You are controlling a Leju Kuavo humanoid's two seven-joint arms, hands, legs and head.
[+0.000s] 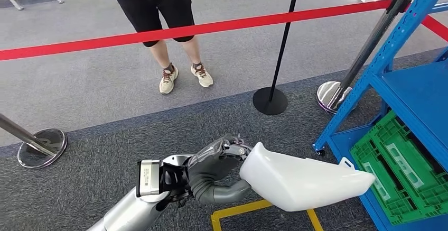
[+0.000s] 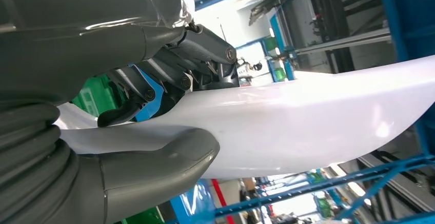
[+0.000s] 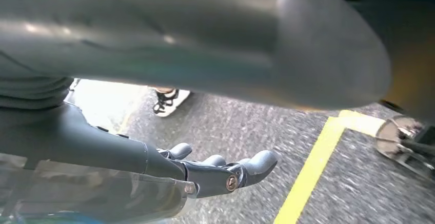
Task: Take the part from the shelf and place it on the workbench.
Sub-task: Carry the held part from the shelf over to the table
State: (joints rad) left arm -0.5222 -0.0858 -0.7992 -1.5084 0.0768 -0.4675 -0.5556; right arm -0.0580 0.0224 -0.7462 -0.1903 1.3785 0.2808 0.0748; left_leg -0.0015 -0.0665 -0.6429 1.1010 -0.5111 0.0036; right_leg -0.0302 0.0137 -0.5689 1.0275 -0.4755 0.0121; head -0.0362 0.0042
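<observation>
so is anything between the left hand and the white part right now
No. The left hand already grips the white part directly, fingers above and thumb below. The workbench isn't visible.

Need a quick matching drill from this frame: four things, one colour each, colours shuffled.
Things:
1. part held by the left robot hand
2. barrier rope
3. crates in the shelf
4. floor tape

Colours:
A. green
B. yellow
C. white
D. red

Pairs: 1-C, 2-D, 3-A, 4-B
</observation>
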